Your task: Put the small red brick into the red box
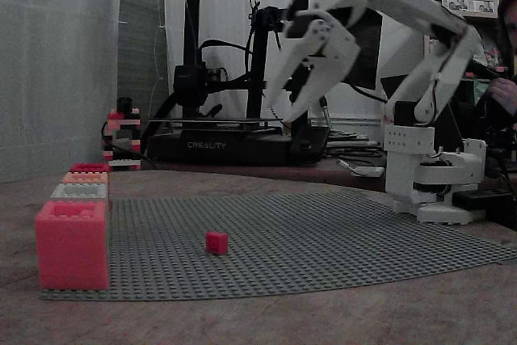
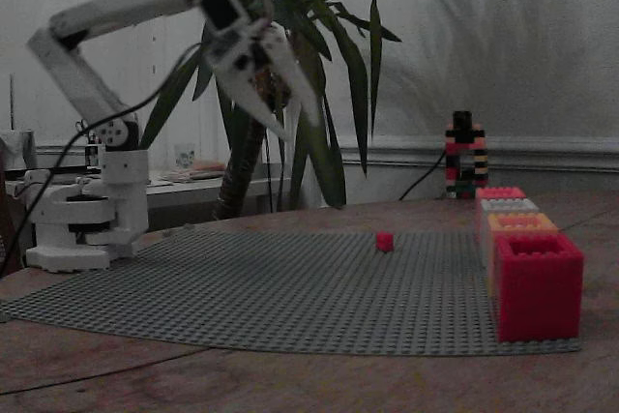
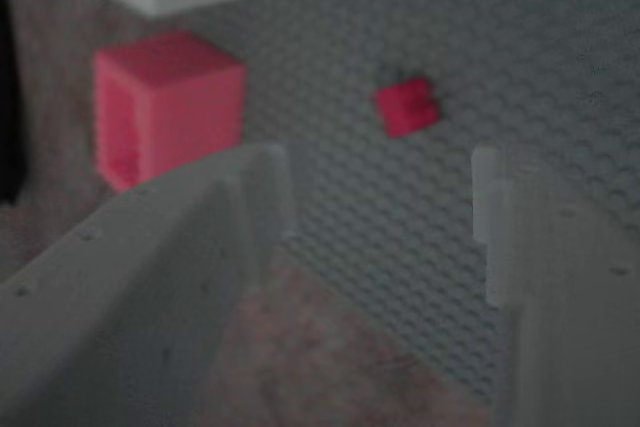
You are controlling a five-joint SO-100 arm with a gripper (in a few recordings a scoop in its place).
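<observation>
well, the small red brick (image 1: pixel 216 242) sits alone on the grey studded baseplate (image 1: pixel 323 240), out in the open and well apart from the row of boxes along the plate's edge; in the wrist view it shows up as a little red block (image 3: pixel 407 106) ahead of the fingers, with the pink box (image 3: pixel 168 105) off to the left of it. the gripper (image 1: pixel 305 90) hangs high above the plate, jaws spread apart and holding nothing, with the same open spread visible in the other fixed view (image 2: pixel 276 94). the red box is the nearest and largest-looking of the row (image 1: pixel 72 244), its top open and rimmed with studs, and it stands at the plate's corner (image 2: pixel 538 283). the brick looks like hard moulded plastic, so it is likely very light, stiff and not fragile, though its smooth sides could slip or squirt out if the pads close off-centre (it may also be pressed onto the plate's studs, which i cannot tell from here, and that would call for a firmer pull). the sensible hold seems to be across two opposite flat sides, low enough to get good pad contact, with the fingers squared to its faces; since it is so small, a slightly skewed closure could just nudge it aside.
</observation>
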